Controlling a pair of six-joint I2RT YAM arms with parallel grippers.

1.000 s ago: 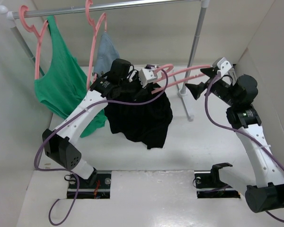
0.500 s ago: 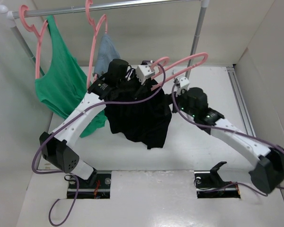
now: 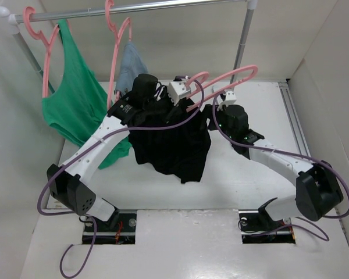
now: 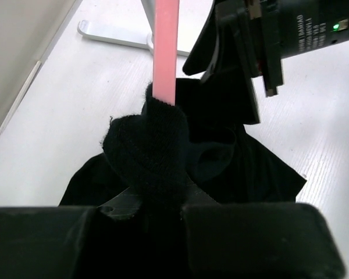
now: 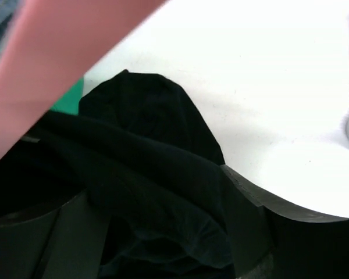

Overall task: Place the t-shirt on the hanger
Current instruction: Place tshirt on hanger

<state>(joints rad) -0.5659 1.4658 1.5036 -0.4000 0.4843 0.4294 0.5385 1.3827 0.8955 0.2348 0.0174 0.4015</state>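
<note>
The black t-shirt (image 3: 171, 145) hangs bunched from the pink hanger (image 3: 232, 78), which is held up over the table. My left gripper (image 3: 183, 93) is shut on the hanger's bar where the cloth wraps around it. In the left wrist view the bar (image 4: 166, 52) rises out of the wrapped cloth (image 4: 151, 145) above my gripper (image 4: 161, 200). My right gripper (image 3: 208, 116) is at the t-shirt's upper right edge. In the right wrist view its jaws (image 5: 163, 232) stand apart with black cloth (image 5: 151, 168) between them and the hanger (image 5: 52, 64) blurred at the upper left.
A metal rail (image 3: 134, 9) at the back carries a green tank top (image 3: 72, 99) and a grey-blue garment (image 3: 131, 67) on other pink hangers. The rack's pole (image 3: 241, 46) and foot (image 3: 231, 132) stand just behind my right gripper. White walls enclose the table.
My right arm swung in from the back right to the t-shirt's right side. The hanger's free end tilted up a little. My left arm barely moved.
</note>
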